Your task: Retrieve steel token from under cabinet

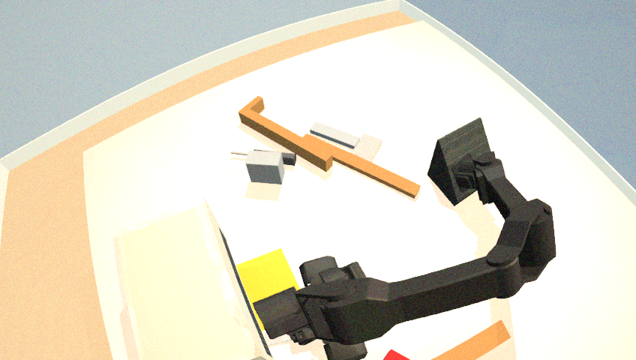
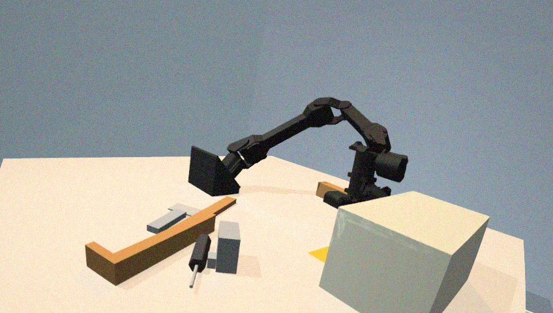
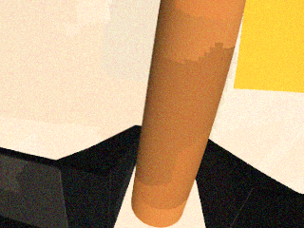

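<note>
Token: not visible, any view | orange rod point(image 3: 190, 89): top cut at wrist view's 12 o'clock edge | red block point(image 1: 394, 355): cropped at 6 o'clock | fingertips: hidden behind cabinet point(image 2: 407, 217)

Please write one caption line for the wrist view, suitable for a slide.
Gripper shut on an orange rod that points toward the yellow marked area.
</note>
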`<state>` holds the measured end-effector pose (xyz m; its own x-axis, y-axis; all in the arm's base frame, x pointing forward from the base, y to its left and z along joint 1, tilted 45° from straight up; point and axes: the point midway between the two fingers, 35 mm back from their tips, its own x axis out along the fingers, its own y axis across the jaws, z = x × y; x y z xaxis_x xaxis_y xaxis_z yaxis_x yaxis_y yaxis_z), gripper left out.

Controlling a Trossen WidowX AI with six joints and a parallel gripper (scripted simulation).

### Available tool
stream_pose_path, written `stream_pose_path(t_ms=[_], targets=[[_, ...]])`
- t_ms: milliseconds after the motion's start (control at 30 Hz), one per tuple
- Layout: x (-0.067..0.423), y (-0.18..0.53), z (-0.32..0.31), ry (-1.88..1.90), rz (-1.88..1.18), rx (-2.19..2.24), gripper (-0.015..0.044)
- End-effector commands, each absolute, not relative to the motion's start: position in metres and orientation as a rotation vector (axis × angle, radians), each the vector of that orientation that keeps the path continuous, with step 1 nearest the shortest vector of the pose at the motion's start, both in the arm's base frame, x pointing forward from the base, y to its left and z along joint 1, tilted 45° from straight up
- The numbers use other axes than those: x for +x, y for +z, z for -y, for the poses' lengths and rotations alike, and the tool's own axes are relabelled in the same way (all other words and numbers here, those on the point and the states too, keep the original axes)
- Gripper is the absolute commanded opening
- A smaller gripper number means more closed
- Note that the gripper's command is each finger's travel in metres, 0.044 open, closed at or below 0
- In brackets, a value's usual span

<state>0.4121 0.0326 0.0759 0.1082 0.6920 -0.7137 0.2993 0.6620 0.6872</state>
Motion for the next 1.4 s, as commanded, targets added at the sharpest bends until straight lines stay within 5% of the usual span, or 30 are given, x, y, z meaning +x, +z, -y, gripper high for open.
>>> stream_pose_path(t_ms=[0, 1367], targets=[[0.415, 0.076, -0.032, 0.353, -1.481, 0.868, 0.0], [0.402, 0.043, -0.004, 0.351, -1.482, 0.866, 0.0]])
